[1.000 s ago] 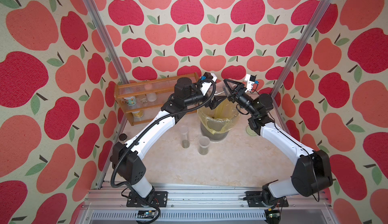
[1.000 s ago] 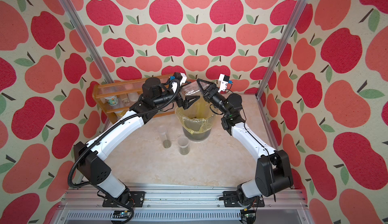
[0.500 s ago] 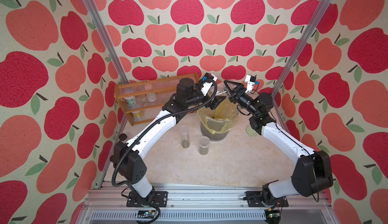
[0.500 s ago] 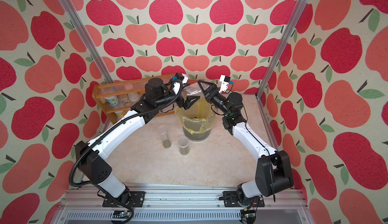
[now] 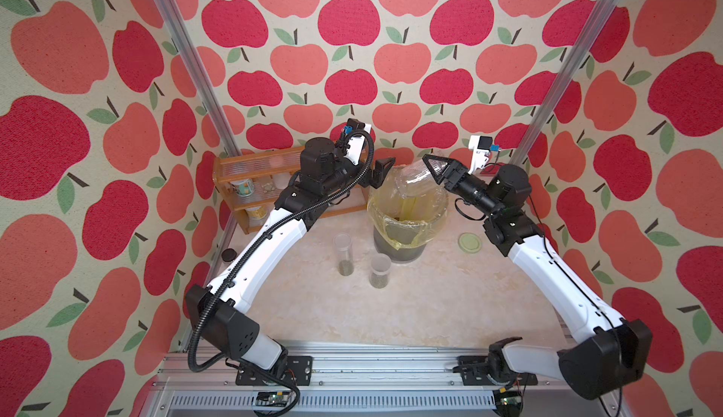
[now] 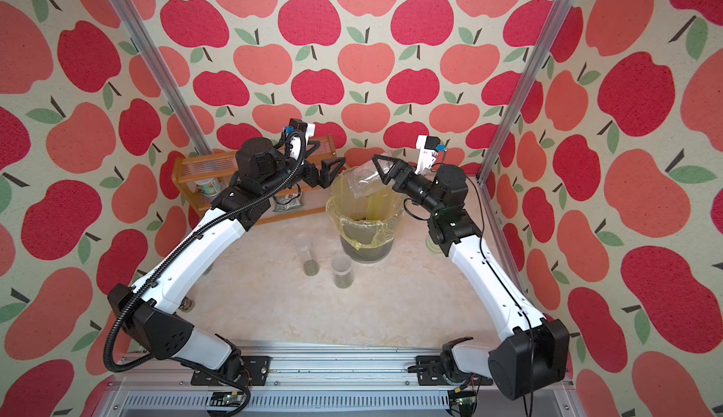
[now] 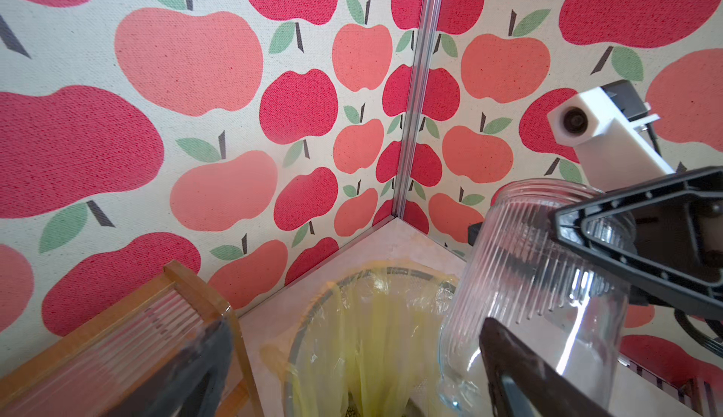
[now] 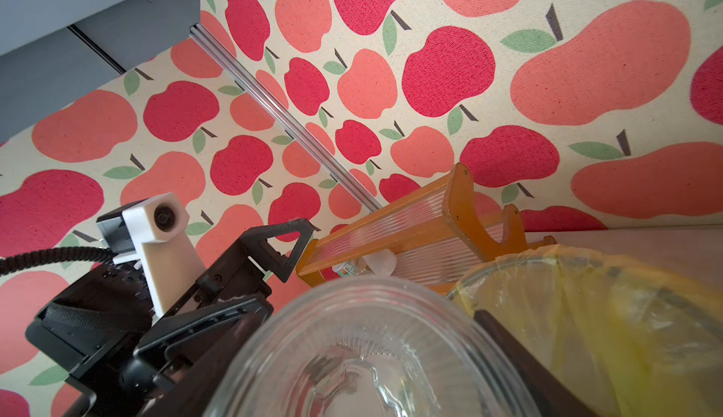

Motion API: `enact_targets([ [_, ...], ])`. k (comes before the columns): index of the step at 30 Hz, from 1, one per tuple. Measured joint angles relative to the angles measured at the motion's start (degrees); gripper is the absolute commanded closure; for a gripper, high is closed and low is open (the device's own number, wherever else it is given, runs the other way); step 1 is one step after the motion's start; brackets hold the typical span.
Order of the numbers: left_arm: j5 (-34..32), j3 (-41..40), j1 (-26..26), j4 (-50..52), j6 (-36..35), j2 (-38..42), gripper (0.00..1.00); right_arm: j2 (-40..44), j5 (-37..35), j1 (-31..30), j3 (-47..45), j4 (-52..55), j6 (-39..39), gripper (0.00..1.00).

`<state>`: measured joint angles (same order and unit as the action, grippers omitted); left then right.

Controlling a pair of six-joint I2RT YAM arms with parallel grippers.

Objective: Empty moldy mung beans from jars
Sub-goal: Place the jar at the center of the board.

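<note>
Left wrist view: ribbed jar [image 7: 540,290] tipped mouth-down over the bin [image 5: 399,249].
My right gripper [image 5: 432,174] pinched it, left gripper [image 5: 381,168] spread alongside. It looked empty; I judged a steeper tilt inside the liner [image 7: 375,329] wise. Beans [image 5: 345,267] sat in two standing jars [image 5: 380,274].
</note>
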<state>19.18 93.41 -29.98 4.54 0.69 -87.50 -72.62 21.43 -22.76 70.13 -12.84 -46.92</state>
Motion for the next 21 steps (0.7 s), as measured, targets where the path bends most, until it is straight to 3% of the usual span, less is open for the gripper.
enact_targets([
  [9,0.15,-1.29,0.0,0.09,0.11,0.15,0.0,5.25,-7.87,0.63,2.08,15.43,13.49,0.5],
  [13,2.21,-3.19,-0.92,1.33,-1.73,2.89,0.0,7.89,-9.01,3.5,1.4,17.62,15.28,0.51],
  [21,2.62,-3.72,-7.91,6.67,-9.01,12.33,0.0,12.24,-10.27,10.14,-1.84,18.95,15.37,0.53],
])
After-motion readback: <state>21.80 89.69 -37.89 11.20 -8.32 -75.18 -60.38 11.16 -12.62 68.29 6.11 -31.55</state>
